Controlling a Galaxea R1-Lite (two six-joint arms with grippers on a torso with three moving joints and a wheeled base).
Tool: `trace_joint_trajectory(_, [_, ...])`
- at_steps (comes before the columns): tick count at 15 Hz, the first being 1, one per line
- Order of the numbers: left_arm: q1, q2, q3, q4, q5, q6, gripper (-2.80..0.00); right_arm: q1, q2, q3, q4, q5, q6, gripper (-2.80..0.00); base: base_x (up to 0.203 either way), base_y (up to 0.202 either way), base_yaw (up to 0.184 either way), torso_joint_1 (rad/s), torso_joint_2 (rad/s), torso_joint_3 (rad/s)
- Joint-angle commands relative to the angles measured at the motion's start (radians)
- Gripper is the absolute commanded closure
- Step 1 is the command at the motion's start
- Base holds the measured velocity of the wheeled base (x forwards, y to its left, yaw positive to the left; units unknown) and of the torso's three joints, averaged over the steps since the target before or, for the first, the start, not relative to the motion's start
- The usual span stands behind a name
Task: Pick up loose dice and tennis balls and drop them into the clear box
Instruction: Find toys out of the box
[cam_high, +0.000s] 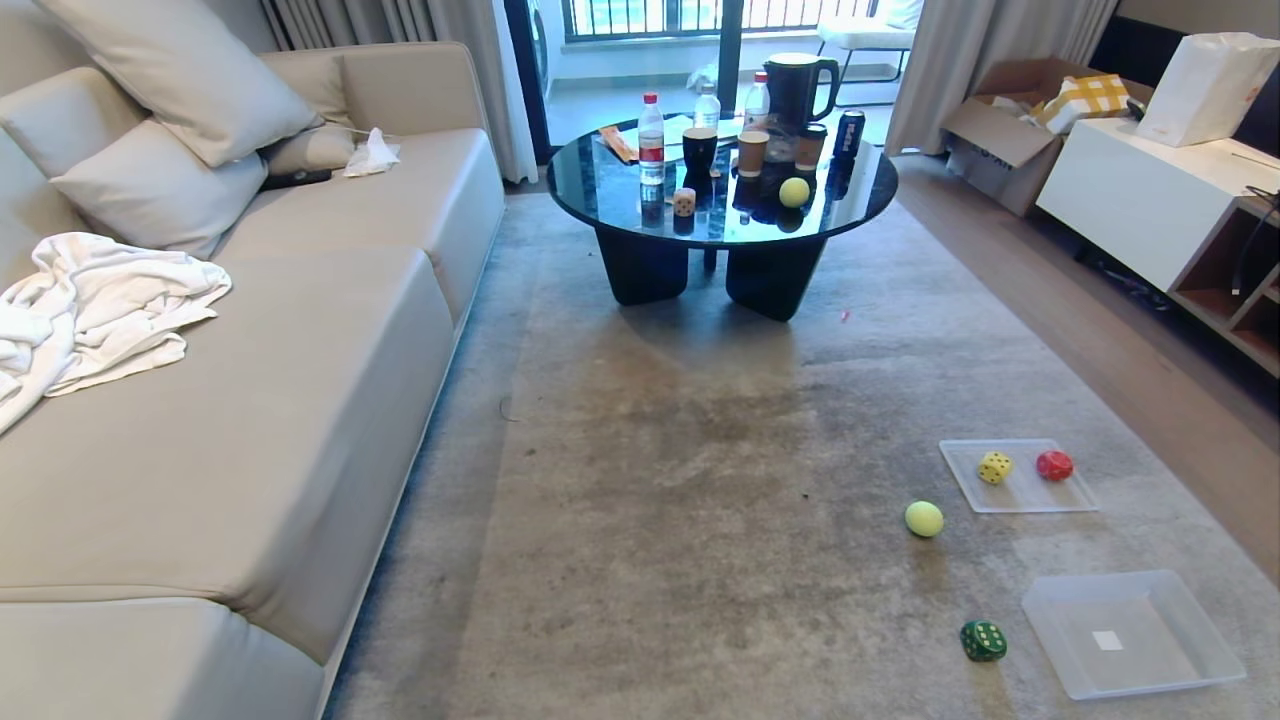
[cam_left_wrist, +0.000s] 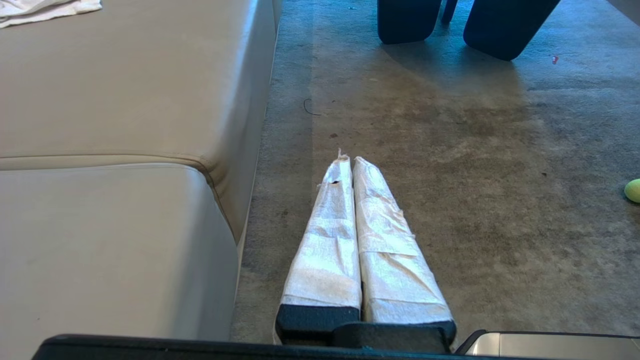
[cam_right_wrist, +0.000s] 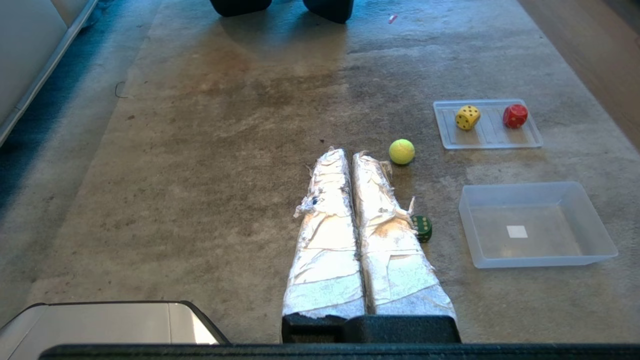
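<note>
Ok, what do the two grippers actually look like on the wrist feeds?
Both look alike. The left gripper has two long tapered fingers wrapped in creased white tape, set in a black base. The right gripper has the same build, but its wrap is shinier, more crumpled and frayed at the edges. No cables or markings show on either.

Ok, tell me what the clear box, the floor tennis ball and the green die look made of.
Clear box: translucent plastic, probably; the carpet shows through its walls.
Tennis ball: matte, fuzzy yellow-green felt, by its soft look.
Green die: smooth, with rounded corners and pale pips; foam or plastic, cannot tell which.
</note>
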Motion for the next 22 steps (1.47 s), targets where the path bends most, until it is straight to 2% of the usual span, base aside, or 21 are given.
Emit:
trace_joint_trajectory(1, [0.000, 0.000, 0.000, 0.000, 0.001, 0.000, 0.00, 0.000, 0.000, 0.000, 0.001, 0.000, 0.000, 0.00, 0.000, 0.000, 0.000, 0.000, 0.00, 0.000])
trace_joint_trajectory(8, [0.000, 0.000, 0.000, -0.002, 0.001, 0.000, 0.00, 0.000, 0.000, 0.000, 0.001, 0.000, 0.000, 0.00, 0.008, 0.000, 0.000, 0.000, 0.00, 0.000])
trace_joint_trajectory(22, [0.000, 0.000, 0.000, 0.000, 0.001, -0.003, 0.00, 0.000, 0.000, 0.000, 0.001, 0.000, 0.000, 0.00, 0.181, 0.000, 0.001, 0.002, 0.00, 0.003])
